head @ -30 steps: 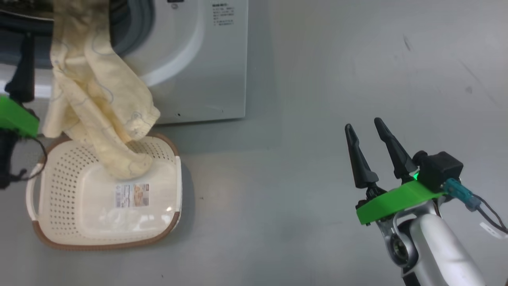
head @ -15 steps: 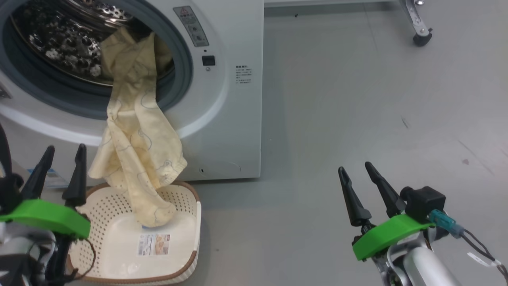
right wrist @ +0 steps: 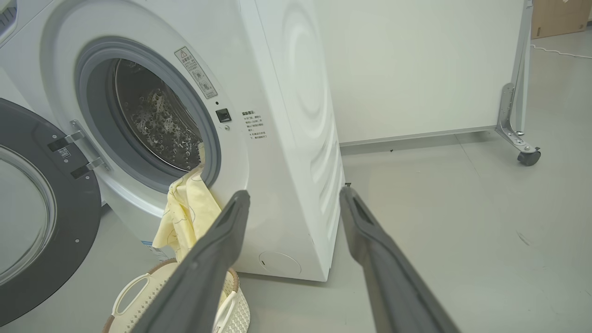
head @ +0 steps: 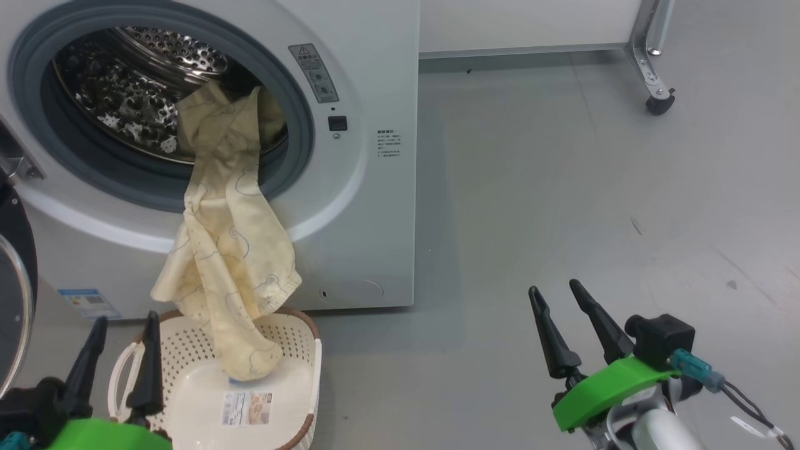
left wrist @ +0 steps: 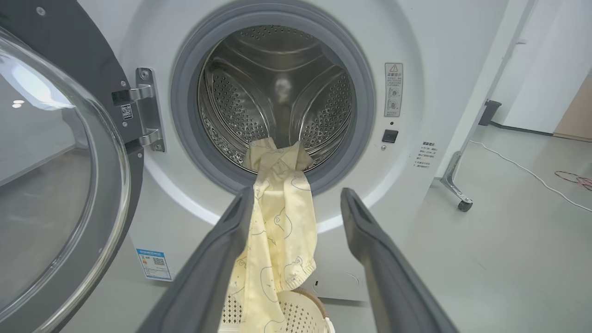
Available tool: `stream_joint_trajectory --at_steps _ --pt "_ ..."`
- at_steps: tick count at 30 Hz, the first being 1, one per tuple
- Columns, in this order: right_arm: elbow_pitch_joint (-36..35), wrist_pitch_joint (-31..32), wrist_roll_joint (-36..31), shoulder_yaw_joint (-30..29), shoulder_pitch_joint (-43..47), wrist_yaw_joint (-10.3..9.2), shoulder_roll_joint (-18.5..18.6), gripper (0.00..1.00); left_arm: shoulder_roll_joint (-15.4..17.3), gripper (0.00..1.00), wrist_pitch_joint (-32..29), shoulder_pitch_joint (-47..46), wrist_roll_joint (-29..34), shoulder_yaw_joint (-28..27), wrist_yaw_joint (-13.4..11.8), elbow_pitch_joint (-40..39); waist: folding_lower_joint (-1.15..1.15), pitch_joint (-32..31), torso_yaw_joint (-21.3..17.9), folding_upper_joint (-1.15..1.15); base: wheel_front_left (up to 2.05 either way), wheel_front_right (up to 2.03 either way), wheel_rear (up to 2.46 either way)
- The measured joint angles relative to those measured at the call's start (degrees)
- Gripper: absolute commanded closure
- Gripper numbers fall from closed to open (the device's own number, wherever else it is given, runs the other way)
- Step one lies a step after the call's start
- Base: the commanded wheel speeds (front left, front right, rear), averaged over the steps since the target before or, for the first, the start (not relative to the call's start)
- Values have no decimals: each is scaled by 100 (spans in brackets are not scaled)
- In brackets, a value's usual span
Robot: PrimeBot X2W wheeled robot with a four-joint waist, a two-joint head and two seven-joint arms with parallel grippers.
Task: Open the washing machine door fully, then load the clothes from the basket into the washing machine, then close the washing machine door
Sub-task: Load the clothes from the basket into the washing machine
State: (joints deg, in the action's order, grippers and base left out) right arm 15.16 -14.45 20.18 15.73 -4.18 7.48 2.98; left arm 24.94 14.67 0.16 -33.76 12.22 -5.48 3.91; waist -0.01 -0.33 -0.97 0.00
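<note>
The white washing machine (head: pixel 369 206) stands with its door (left wrist: pixel 55 194) swung wide open to the left. A pale yellow garment of the clothes (head: pixel 231 250) hangs from the steel drum (head: pixel 125 94) over the grey gasket, its lower end resting in the cream basket (head: pixel 187 400) on the floor below. My left gripper (head: pixel 122 325) is open at the lower left, beside the basket, with nothing between its fingers. My right gripper (head: pixel 553 294) is open and empty over bare floor at the lower right. The garment (left wrist: pixel 277 222) also shows between the left fingers in the left wrist view, farther off.
A blue label (head: pixel 87 303) sticks low on the washer front. A metal frame leg with a caster (head: pixel 656 103) stands at the back right by a white wall panel. Grey floor spreads right of the machine.
The head camera has tilted up, bringing the drum and door opening into view. The left gripper has stayed open and moved, still beside the basket.
</note>
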Motion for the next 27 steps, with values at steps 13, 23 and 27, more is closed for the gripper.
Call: stream_joint_trajectory --at_steps 13,23,27 --pt "-3 0 52 9 9 0 0 0 -372 0 0 150 556 -121 233 36 0 18 -15 0 0 0 0" --pt "-4 0 101 10 16 0 0 0 -501 0 0 149 765 -261 394 183 1 43 -52 0 0 0 0" --pt "-5 0 101 10 16 0 0 0 -553 0 0 149 805 -282 403 218 1 44 -55 0 0 0 0"
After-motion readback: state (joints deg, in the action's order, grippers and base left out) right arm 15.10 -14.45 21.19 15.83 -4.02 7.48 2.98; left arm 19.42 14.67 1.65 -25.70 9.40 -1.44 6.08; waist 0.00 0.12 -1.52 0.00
